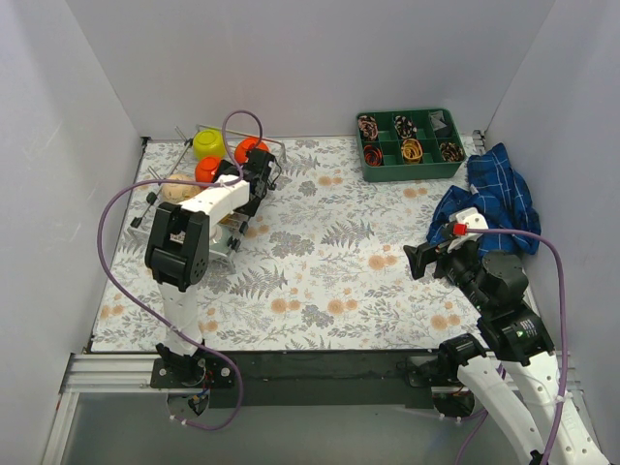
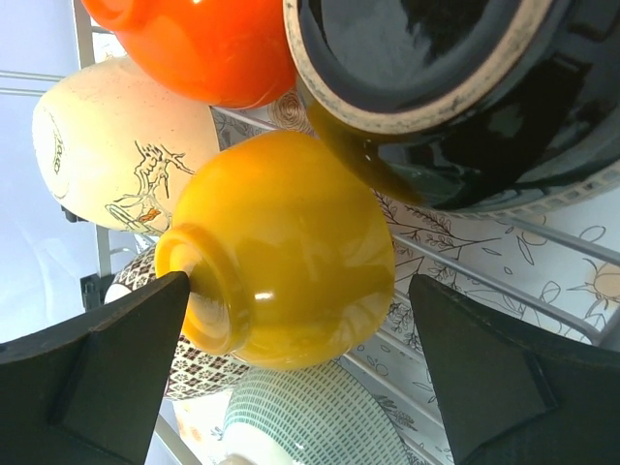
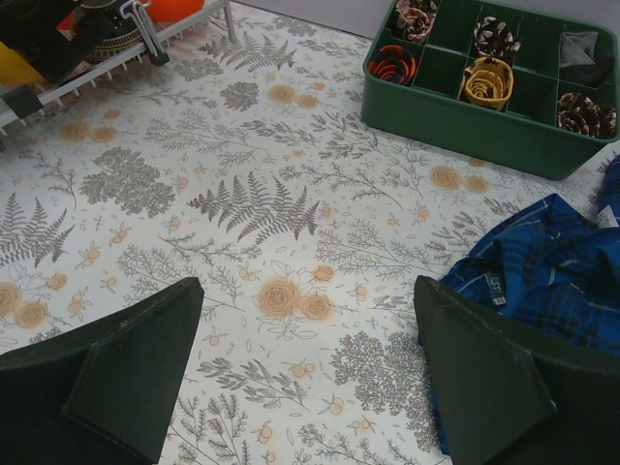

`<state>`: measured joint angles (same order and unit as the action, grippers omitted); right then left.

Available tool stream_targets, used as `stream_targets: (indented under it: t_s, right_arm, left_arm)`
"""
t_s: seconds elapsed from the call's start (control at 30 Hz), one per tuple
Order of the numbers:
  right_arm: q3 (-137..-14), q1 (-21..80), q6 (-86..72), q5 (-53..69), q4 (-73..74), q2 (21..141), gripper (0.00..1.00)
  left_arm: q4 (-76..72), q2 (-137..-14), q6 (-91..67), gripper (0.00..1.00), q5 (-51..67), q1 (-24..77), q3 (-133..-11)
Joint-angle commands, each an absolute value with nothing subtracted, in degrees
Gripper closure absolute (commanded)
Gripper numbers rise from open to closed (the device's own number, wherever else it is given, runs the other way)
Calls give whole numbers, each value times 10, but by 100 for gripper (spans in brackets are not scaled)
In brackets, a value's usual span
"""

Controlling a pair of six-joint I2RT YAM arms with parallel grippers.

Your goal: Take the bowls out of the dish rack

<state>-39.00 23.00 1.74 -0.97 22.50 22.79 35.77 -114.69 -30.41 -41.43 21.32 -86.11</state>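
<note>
The dish rack (image 1: 155, 199) of silver wire stands at the far left of the table, with a lime green bowl (image 1: 207, 143), two red-orange bowls (image 1: 250, 150) and a beige bowl (image 1: 175, 192) showing in it. My left gripper (image 1: 254, 186) reaches into the rack. In the left wrist view it (image 2: 298, 291) is open around a yellow-orange bowl (image 2: 291, 252) lying on its side. The left fingertip (image 2: 165, 300) touches the bowl's foot; the right one stands apart. Red-orange (image 2: 194, 48), dark (image 2: 436, 87), whitish (image 2: 107, 145) and grey-patterned (image 2: 310, 426) bowls crowd round. My right gripper (image 1: 418, 260) (image 3: 308, 291) hangs open over the tablecloth, holding nothing.
A green compartment tray (image 1: 410, 143) (image 3: 484, 107) with small items sits at the back right. A blue plaid cloth (image 1: 489, 199) (image 3: 542, 281) lies crumpled by the right wall, close to the right gripper. White walls enclose the table on three sides.
</note>
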Motion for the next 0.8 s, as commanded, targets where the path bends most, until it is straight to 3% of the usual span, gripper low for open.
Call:
stream_targets:
  t_s: [0.0,0.5,0.77]
  right_arm:
    - [-414,231,20,-16,208,222,2]
    - [-410,232,21,-22,208,219,1]
    - [-407,232,22,-24,207,217,1]
  left_arm:
    - [397,-1174,-344,2,-415,211,-874]
    - [420,-1203,-401,12,-443,210,-896]
    - [427,-1190,-396,38,-436,221,-919]
